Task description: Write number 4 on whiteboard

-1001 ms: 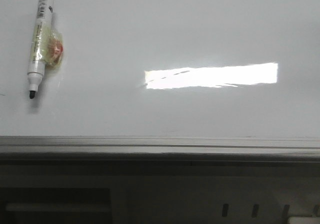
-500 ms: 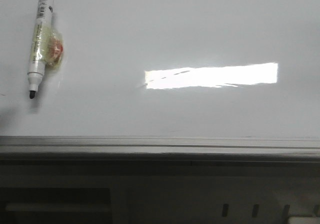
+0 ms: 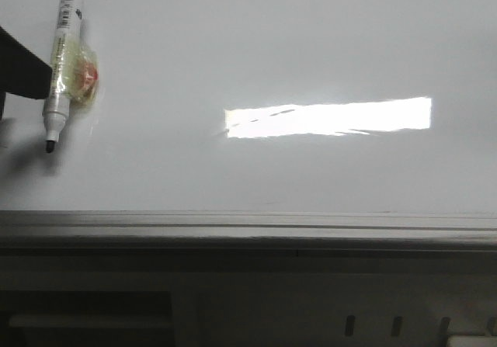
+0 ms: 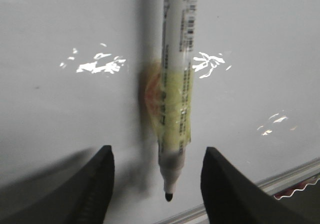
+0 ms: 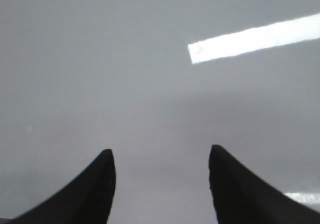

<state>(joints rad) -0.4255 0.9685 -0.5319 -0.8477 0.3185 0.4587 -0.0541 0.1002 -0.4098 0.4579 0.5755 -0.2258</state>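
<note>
The whiteboard (image 3: 311, 44) lies flat and glossy white; no number 4 shows on it in any view. A white marker (image 3: 62, 60) with a black uncapped tip rests on it at the far left, a yellowish tape wrap with a red spot (image 3: 84, 77) on its barrel. My left gripper (image 4: 157, 151) is open, hovering with a finger on each side of the marker (image 4: 175, 83) near its tip, not touching it. A dark part of that arm (image 3: 19, 71) shows beside the marker. My right gripper (image 5: 160, 150) is open over bare board.
A grey metal edge rail (image 3: 248, 227) runs along the board's near side, with a dark frame below it. A bright rectangular light reflection (image 3: 326, 118) lies on the board's middle right. The rail (image 4: 290, 176) also shows close to the marker tip.
The left arm's dark shape has come into the front view from the left edge, up beside the marker, and its shadow has grown. The marker has not moved.
</note>
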